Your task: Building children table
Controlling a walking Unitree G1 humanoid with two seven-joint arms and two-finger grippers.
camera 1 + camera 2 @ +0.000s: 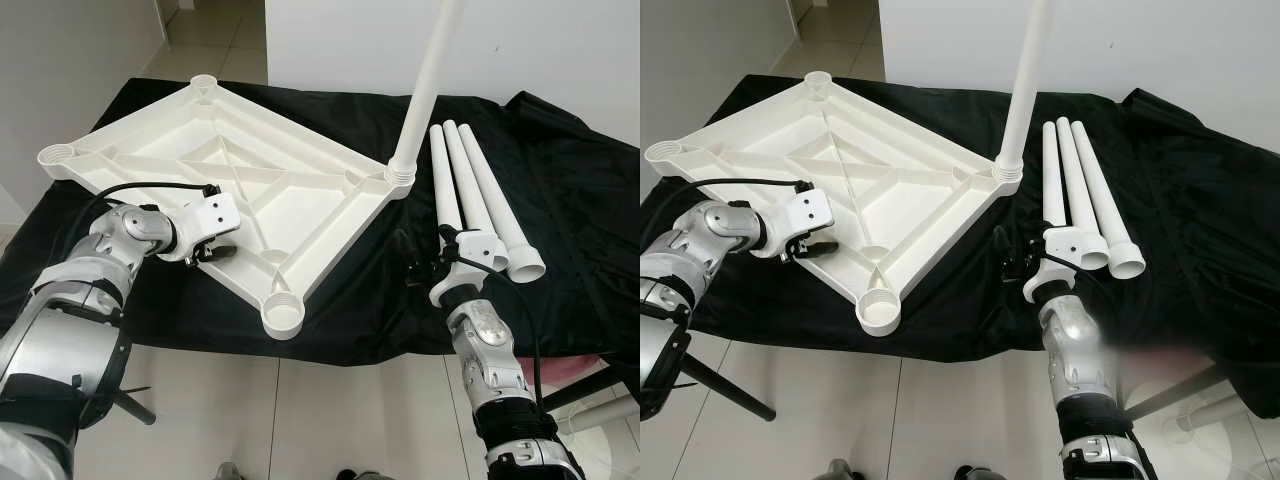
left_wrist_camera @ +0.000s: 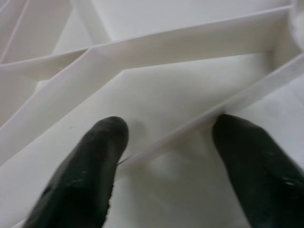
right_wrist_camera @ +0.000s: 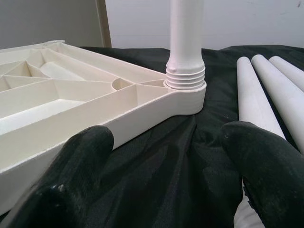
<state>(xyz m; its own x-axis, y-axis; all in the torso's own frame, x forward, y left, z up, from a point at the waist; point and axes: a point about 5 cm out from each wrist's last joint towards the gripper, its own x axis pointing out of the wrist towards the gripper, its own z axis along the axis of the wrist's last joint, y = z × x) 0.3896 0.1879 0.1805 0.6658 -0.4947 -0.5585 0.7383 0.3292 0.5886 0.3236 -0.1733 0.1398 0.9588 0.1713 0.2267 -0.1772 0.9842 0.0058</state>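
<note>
A white children's tabletop (image 1: 300, 200) lies upside down on black cloth, ribs facing up. One white leg (image 1: 425, 90) stands upright in its right corner socket (image 1: 400, 178). Three loose legs (image 1: 480, 195) lie side by side to the right. My left gripper (image 1: 205, 250) is at the tabletop's near-left edge, open, with its fingers (image 2: 107, 137) on either side of a thin rim wall (image 2: 190, 126). My right gripper (image 1: 420, 262) hovers open over the cloth between the tabletop and the near ends of the loose legs, facing the standing leg (image 3: 186, 28) with nothing between its fingers.
The black-draped table (image 1: 560, 200) ends at a front edge just before my arms, with tiled floor (image 1: 330, 410) below. Empty sockets sit at the near corner (image 1: 283, 316), left corner (image 1: 57, 155) and far corner (image 1: 203, 83). A white wall stands behind.
</note>
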